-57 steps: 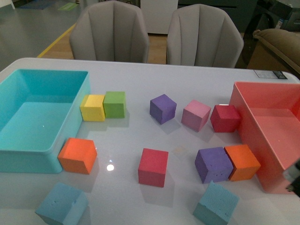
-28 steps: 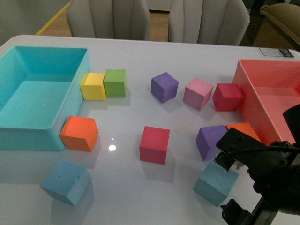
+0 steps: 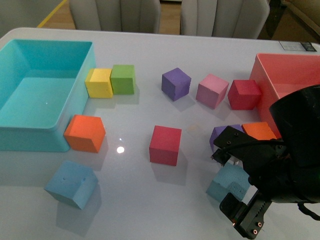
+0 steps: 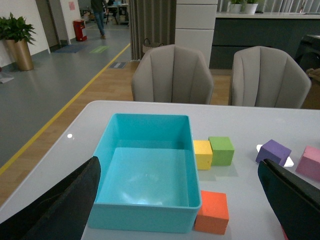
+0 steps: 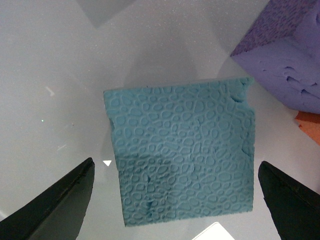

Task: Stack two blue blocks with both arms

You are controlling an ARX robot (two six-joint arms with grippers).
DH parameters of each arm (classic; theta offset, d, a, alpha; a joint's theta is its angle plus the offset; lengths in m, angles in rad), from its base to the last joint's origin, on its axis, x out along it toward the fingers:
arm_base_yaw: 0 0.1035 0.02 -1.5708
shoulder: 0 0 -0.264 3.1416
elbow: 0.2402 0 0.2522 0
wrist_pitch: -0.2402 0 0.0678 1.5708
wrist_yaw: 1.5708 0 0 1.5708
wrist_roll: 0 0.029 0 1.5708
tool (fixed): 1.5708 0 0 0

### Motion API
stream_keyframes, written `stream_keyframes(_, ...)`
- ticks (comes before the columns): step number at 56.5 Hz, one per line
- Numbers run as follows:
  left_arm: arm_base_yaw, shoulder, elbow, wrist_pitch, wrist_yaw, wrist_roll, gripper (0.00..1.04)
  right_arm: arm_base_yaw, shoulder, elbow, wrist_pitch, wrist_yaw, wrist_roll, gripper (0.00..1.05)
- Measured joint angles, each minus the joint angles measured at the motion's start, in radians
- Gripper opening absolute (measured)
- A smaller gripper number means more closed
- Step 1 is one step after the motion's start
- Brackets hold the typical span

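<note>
Right tool [image 5: 176, 166]: jaws wide, straddling the first blue block without touching it.
Left tool [image 4: 179, 167]: jaws wide, holding nothing.
Turquoise bin [image 4: 140, 220]: just ahead of the left tool.
First blue block [image 5: 182, 155]: on the table [image 3: 125, 210], between the right tool's fingers.
Second blue block [image 3: 71, 183]: well left of the right tool.

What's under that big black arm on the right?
A blue block, partly covered, lies under the right arm, between its open jaws. The arm also partly hides the purple cube and orange cube behind.
</note>
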Motion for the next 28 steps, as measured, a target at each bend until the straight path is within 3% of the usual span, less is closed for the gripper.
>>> stream_keyframes(23, 0.0, 0.0, 0.0, 0.0, 0.0, 0.0, 0.96, 0.013, 0.075, 0.031, 0.045, -0.023, 0.0, 0.96)
stream_keyframes(28, 0.0, 0.0, 0.0, 0.0, 0.0, 0.0, 0.96, 0.016, 0.076, 0.018, 0.064, -0.031, 0.0, 0.85)
